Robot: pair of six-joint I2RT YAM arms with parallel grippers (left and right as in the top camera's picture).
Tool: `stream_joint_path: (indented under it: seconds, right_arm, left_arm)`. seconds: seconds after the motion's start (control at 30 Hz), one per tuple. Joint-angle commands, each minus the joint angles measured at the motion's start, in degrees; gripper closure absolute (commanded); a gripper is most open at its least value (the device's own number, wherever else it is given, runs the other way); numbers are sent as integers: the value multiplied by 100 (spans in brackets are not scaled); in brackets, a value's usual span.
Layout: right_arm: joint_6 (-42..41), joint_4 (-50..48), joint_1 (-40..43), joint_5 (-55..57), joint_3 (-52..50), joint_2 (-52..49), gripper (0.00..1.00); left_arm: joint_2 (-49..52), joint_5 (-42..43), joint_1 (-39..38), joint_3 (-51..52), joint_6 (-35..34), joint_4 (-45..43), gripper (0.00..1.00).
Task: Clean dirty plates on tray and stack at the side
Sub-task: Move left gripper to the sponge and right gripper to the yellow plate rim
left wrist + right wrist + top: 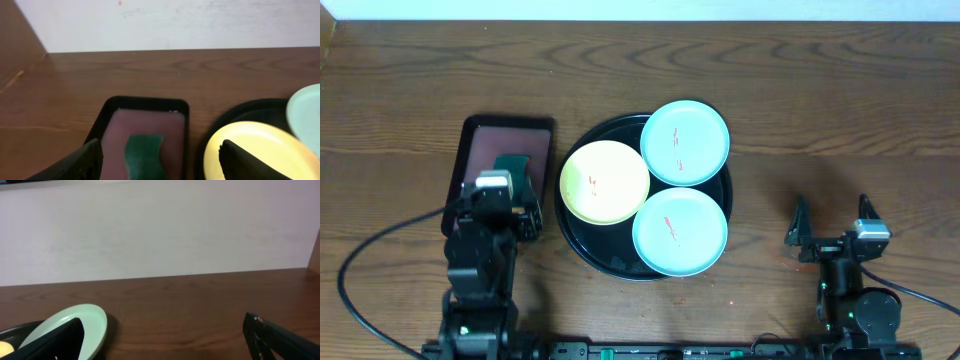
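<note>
Both pincers stand empty, the left partly open and the right wide open: the left pincer (502,190) hangs over the near end of a rectangular tray (480,135), and the right pincer (832,215) sits low over bare tabletop (820,100), well apart from everything else. From overhead, the round black tray (582,250) lies at mid-table, just beside the rectangular one, which is at its 9 o'clock; the right pincer is off toward its 4 o'clock. All three plates rest on the black tray: the yellow plate (605,182) at 9 o'clock, the far teal plate (685,143) at 1 o'clock with its edge overhanging the rim, and the near teal plate (680,232) at 5 o'clock. Each carries small red smears, and the two teal ones meet the yellow one at its edge. A green sponge (513,165) lies inside the rectangular tray, showing between the left fingers (85,160) in the left wrist view.
</note>
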State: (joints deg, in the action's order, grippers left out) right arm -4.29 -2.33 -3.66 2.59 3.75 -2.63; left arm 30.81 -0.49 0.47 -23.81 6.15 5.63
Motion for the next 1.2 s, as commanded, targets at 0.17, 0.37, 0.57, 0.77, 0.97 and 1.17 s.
stream_joint_path:
  seconds: [0.17,0.37,0.57,0.77,0.97,1.17]
  right_arm:
    - [4,-4,26,-9,1049,-1196,1]
    - [7,109,26,-601,2275,-2664,1]
    - [7,1143,26,-1624,3803,-4159,1]
    - [7,2507,24,-2315,5237,-5396,1]
    - [9,3976,24,-2962,6450,-6629,1]
    - [9,4118,24,-2977,6701,-7423,1]
  left_arm:
    - [850,310,-13,-1458,-55,1176,26]
    - [1274,424,-13,-2605,-476,2295,25]
    - [1941,708,-13,-3759,-479,3580,25]
    - [2885,933,-13,-4883,-542,4763,25]
    - [3818,1405,-13,-5681,-627,5681,25]
    - [4430,1502,-13,-5683,-627,5713,25]
